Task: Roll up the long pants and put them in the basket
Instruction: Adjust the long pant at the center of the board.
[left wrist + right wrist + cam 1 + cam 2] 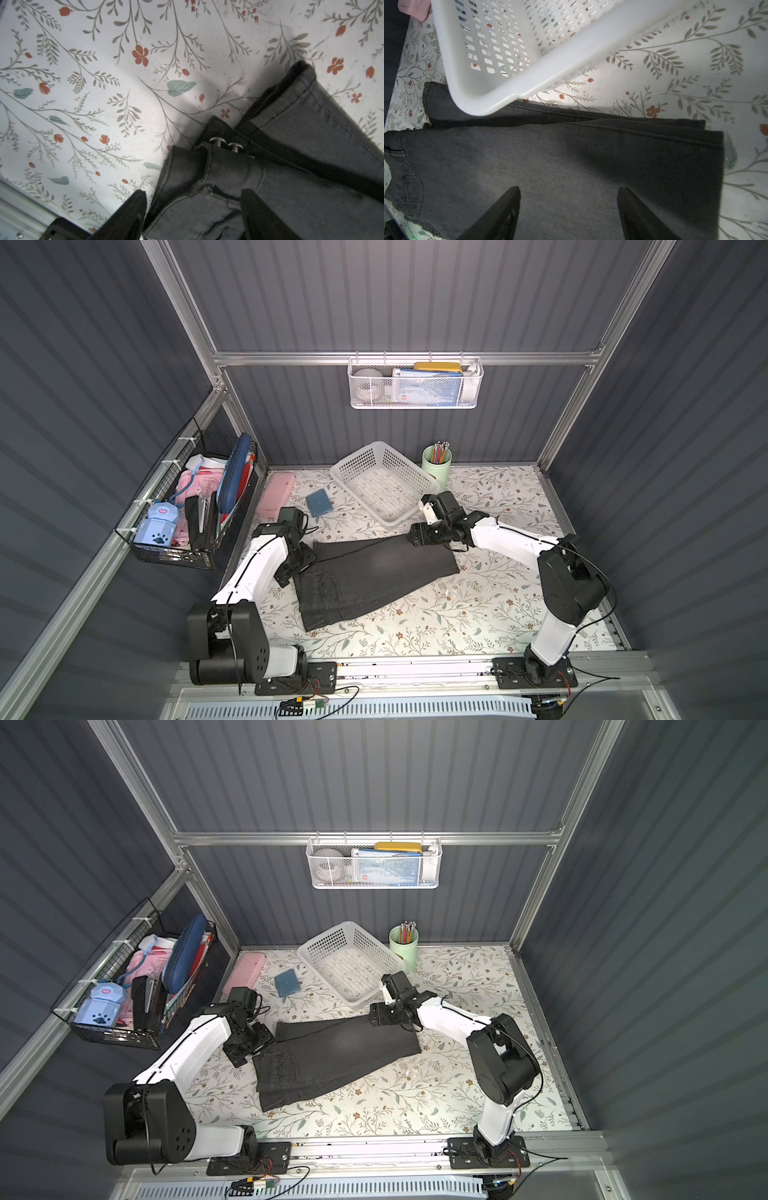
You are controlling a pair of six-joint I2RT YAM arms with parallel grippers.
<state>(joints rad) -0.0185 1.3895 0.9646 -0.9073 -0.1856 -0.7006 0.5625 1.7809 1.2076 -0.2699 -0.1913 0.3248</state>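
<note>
long pants: folded flat, centre of table.
left gripper: spread astride their 9 o'clock end, seemingly loose.
right gripper: spread over their 1 o'clock edge.
step: roll not begun.
next: pinch one end evenly.

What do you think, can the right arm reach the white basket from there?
Probably yes. The right gripper is open over the far edge of the jeans, and the rim of the white basket lies just beyond it, with nothing between them.
</note>
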